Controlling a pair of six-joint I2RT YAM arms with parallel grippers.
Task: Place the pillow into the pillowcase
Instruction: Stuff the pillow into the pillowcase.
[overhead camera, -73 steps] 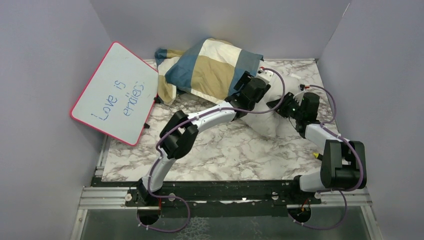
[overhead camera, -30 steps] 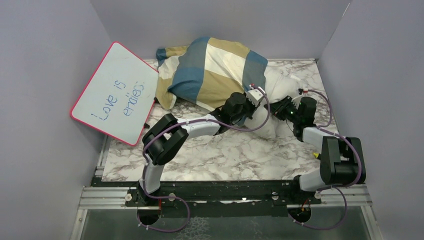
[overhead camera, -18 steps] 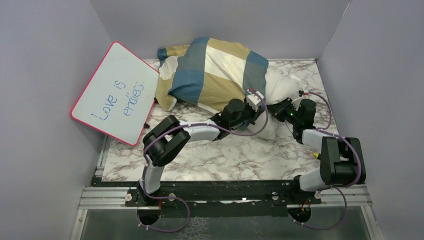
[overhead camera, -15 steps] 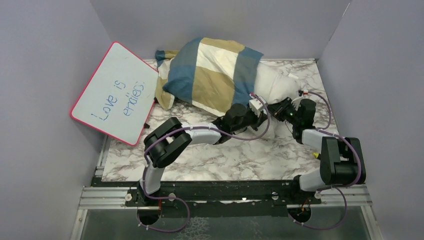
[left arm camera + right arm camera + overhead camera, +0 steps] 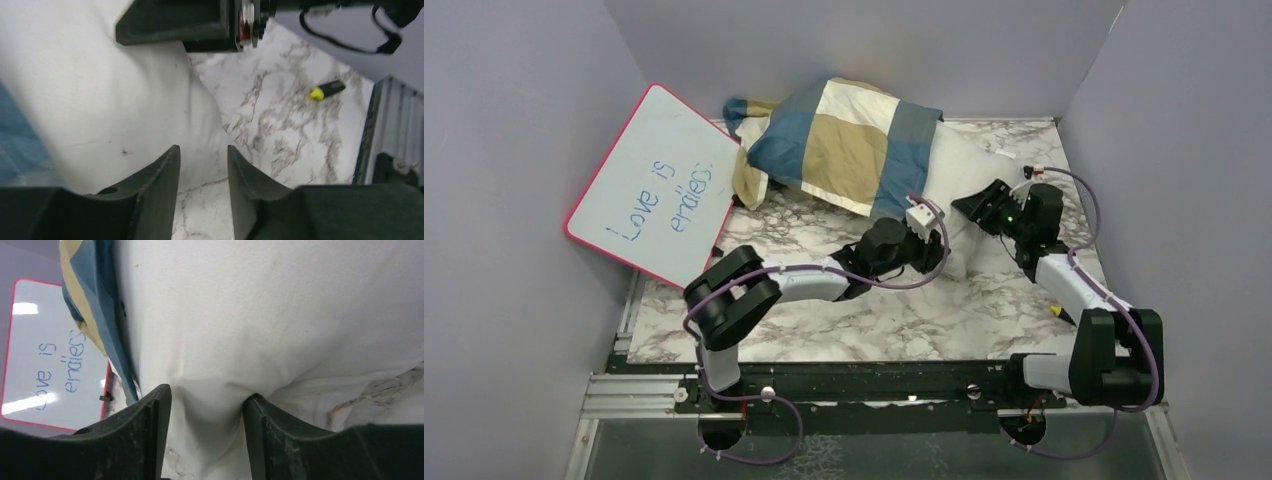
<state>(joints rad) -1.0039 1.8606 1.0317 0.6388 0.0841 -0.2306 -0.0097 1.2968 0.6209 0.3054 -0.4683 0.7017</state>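
Pillow [image 5: 959, 170] roughly half inside pillowcase [image 5: 844, 145], far side of table. Left gripper [image 5: 202, 149] narrow, nothing pinched. Right gripper [image 5: 207, 392] wider, straddling a pillow fold, can't tell if gripping. Risk: with neither holding, case creeps back off.

The pillow [image 5: 260, 310] is soft matt white cloth, finely woven, with a few small dark specks. The pillowcase [image 5: 834, 145] is limp matt woven cloth, creased. The table [image 5: 874, 320] has a smooth marble-look top with a faint sheen. The whiteboard [image 5: 654, 180] is glossy, its rim pink plastic. The right gripper [image 5: 206, 395] has 2 fingers [image 5: 142, 440] of matt black plastic, dusty. The rail [image 5: 624, 397] along the table's near edge is brushed metal.
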